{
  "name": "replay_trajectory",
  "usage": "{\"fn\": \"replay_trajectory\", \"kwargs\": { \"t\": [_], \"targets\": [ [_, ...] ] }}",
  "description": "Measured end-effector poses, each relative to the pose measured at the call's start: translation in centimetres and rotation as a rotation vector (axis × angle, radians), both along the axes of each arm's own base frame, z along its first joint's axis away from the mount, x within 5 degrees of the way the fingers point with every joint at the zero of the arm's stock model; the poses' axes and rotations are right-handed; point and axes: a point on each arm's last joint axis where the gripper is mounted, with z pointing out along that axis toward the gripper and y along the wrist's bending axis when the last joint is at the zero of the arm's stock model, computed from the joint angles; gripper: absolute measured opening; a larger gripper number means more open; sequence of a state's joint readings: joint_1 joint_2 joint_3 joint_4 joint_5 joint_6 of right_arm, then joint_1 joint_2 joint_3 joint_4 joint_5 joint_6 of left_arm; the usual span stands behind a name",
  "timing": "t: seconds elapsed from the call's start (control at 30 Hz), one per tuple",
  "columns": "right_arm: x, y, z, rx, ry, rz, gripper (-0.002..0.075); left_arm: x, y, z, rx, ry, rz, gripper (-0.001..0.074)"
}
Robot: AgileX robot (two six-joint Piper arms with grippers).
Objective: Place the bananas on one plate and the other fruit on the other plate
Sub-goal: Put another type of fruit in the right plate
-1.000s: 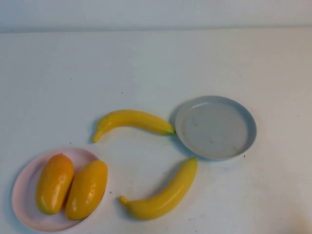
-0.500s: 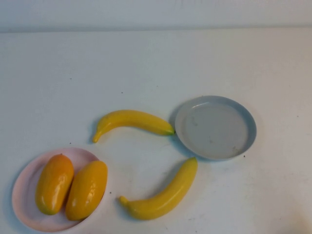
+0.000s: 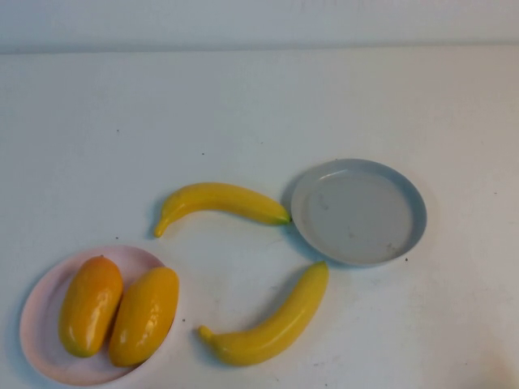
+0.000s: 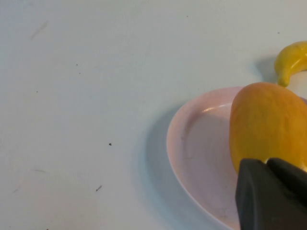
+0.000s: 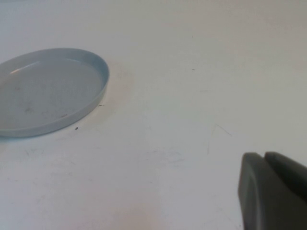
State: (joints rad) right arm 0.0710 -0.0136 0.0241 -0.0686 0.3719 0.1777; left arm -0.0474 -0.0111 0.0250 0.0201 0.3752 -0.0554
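Note:
Two bananas lie on the white table: one (image 3: pixel 223 201) just left of the empty grey-blue plate (image 3: pixel 412 231), the other (image 3: pixel 272 324) in front of it. Two mango-like fruits (image 3: pixel 91 304) (image 3: pixel 144 314) lie side by side on the pale pink plate (image 3: pixel 36 328) at the front left. Neither gripper shows in the high view. In the left wrist view my left gripper (image 4: pixel 267 162) is shut and empty, in front of the pink plate (image 4: pixel 192 153) and its mango-like fruits; a banana tip (image 4: pixel 290 60) shows beyond. In the right wrist view my right gripper (image 5: pixel 264 155) is shut and empty over bare table, apart from the grey-blue plate (image 5: pixel 98 81).
The white table (image 3: pixel 259 113) stretches far behind the fruit to a back edge against a pale wall. Small dark specks dot the surface.

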Motion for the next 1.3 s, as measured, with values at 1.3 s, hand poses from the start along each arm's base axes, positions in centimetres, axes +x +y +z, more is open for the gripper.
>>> {"fn": "replay_trajectory", "kwargs": {
  "t": [1.3],
  "targets": [
    [-0.2, 0.9, 6.2, 0.482, -0.246, 0.039, -0.0017, 0.0, 0.0, 0.0, 0.000, 0.000, 0.000, -0.0004]
  ]
}}
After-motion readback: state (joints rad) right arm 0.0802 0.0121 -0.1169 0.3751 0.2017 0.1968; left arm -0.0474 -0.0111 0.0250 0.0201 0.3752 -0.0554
